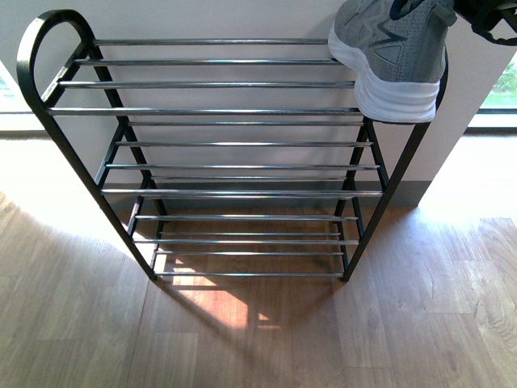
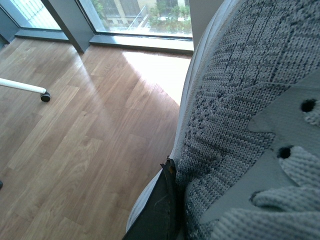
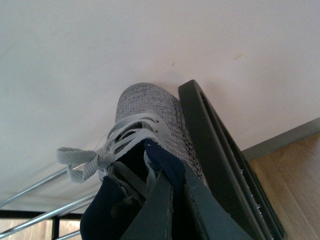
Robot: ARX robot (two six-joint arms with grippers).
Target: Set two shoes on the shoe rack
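Your right gripper [image 3: 176,192] clamps sneaker [image 1: 396,56] by its collar, at rack [image 1: 226,111] top right | left gripper [image 2: 161,205] touches second sneaker [image 2: 235,130], can't tell its grip

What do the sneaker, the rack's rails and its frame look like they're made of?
The grey sneaker: knit fabric upper, stitch texture visible, on a thick white sole, likely foam or rubber. The rails: shiny metal, probably chrome-plated, given bright reflections. The frame: black, matte; painted metal or plastic, can't tell.
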